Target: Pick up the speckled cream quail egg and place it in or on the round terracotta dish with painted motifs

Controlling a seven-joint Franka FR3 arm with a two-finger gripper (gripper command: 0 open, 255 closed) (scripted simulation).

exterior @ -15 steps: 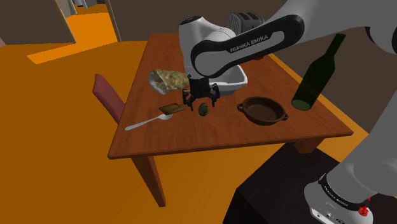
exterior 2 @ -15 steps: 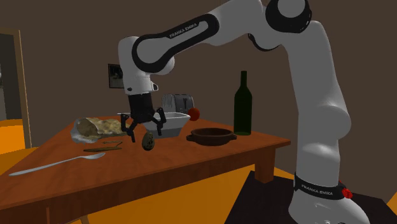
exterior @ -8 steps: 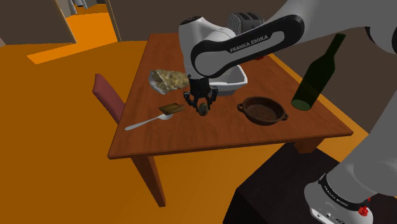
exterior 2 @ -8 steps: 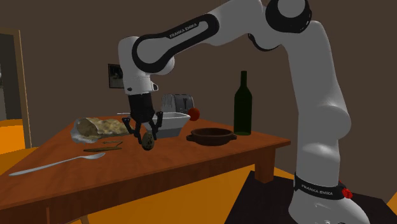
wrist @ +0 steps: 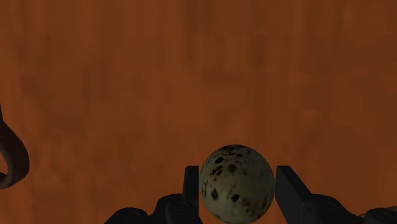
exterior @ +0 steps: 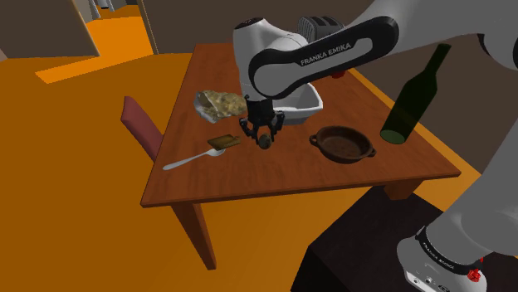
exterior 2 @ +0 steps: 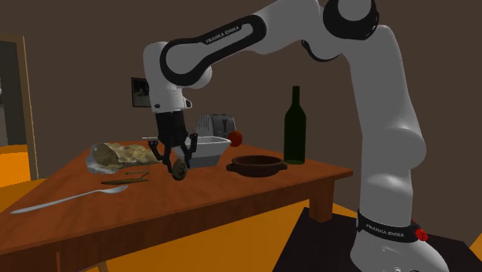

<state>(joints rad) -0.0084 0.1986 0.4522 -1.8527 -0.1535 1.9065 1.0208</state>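
Tool (wrist: 236,188) grasping the speckled egg (wrist: 236,180) over the worktop (exterior: 249,170)
Shoulder view: the brown round dish (exterior: 342,144) sits at 3 o'clock from the tool, apart from it.

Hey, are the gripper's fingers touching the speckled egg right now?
Touching. In the wrist view both black fingers sit flush against opposite sides of the speckled egg, with no gap showing.
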